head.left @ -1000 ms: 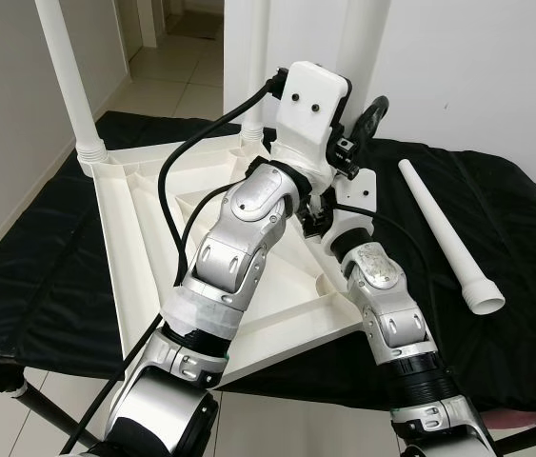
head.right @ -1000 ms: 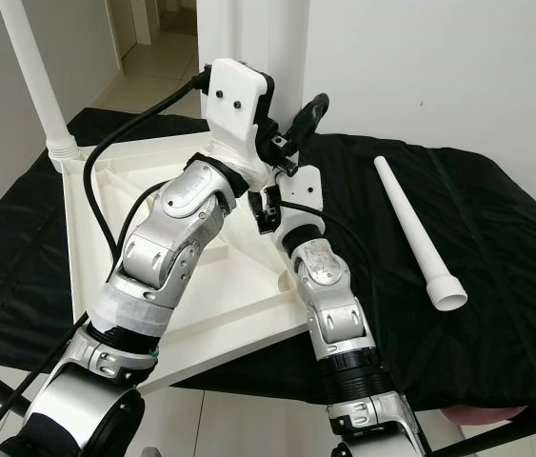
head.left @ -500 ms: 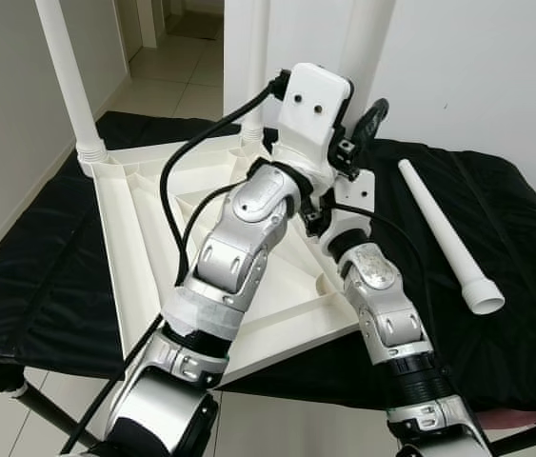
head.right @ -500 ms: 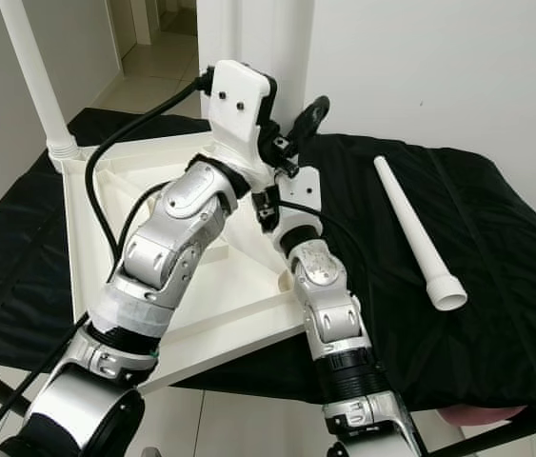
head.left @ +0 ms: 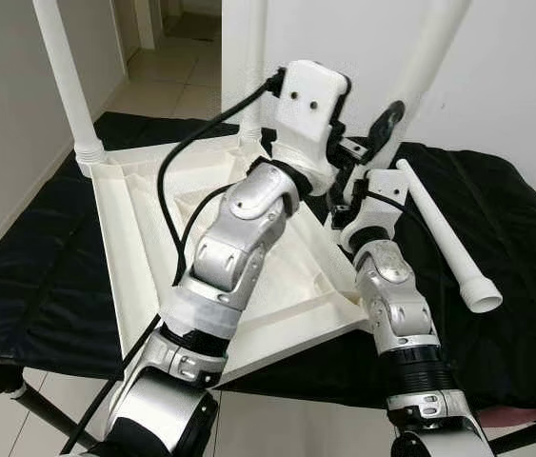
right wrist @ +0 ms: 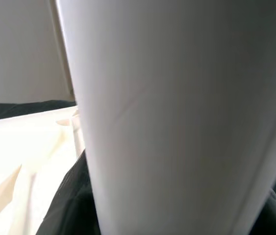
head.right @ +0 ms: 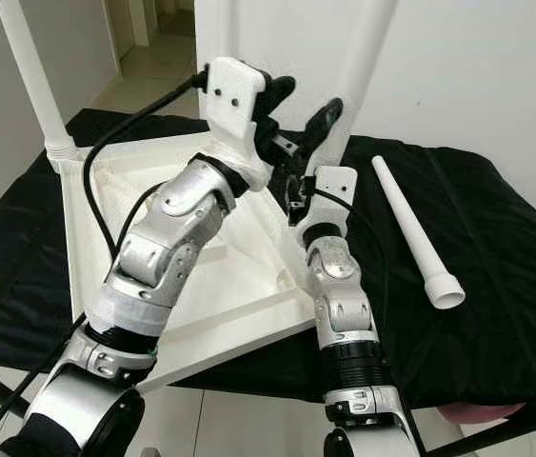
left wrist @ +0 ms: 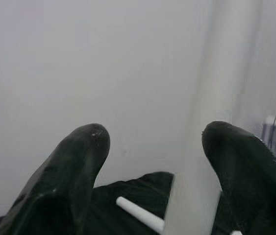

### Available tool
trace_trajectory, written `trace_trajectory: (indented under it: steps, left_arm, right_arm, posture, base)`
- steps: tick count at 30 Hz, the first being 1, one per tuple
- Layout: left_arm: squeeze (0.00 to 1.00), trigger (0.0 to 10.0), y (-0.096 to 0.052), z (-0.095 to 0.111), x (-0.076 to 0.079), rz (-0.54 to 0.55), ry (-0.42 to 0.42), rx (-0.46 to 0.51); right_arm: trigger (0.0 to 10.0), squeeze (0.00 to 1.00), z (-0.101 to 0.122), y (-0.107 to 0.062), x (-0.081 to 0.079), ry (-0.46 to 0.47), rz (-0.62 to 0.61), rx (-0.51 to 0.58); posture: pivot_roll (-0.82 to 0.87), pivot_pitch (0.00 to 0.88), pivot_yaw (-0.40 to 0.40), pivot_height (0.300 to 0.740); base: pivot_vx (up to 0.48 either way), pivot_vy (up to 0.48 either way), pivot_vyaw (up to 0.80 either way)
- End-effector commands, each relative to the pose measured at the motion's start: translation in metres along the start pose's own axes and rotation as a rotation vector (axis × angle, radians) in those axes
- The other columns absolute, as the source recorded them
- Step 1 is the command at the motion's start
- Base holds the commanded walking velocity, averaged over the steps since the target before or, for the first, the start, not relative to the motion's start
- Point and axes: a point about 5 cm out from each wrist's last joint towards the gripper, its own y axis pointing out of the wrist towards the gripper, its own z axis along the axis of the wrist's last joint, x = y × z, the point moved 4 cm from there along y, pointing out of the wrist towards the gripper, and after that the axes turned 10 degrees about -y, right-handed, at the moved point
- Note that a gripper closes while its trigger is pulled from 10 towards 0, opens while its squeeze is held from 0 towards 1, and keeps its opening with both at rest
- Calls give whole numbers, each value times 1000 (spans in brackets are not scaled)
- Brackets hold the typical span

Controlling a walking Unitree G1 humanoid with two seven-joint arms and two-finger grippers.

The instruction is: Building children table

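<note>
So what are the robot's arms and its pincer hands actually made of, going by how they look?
Both arms are jointed silver metal shells. The left arm carries a white boxy wrist housing, a white band and a looping black cable. The right arm has a ribbed black cuff. The left gripper has two rounded, glossy black fingers.

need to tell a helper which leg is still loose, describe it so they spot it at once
Start at the black cloth, right of the upturned white tabletop. The loose leg lies flat there, a tapered white tube with its flared open end nearest the robot. Two other legs stand upright, and a third is tilted in the robot's right gripper.
</note>
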Motion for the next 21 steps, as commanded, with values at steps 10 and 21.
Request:
trace_trajectory:
  steps: [10,21]
  left_arm:
    - [0,10000,-18,-24,-28,146,-98,-90]
    - [0,10000,-57,-64,-39,165,0,-226]
  right_arm:
    - [10000,0,-5,-7,22,-6,-69,-14]
    - [10000,0,-14,-26,23,-47,-33,1]
  posture:
    - [-25,0,-32,740]
    - [-26,0,-34,740]
  base:
    - [0,0,0]
    - [0,0,0]
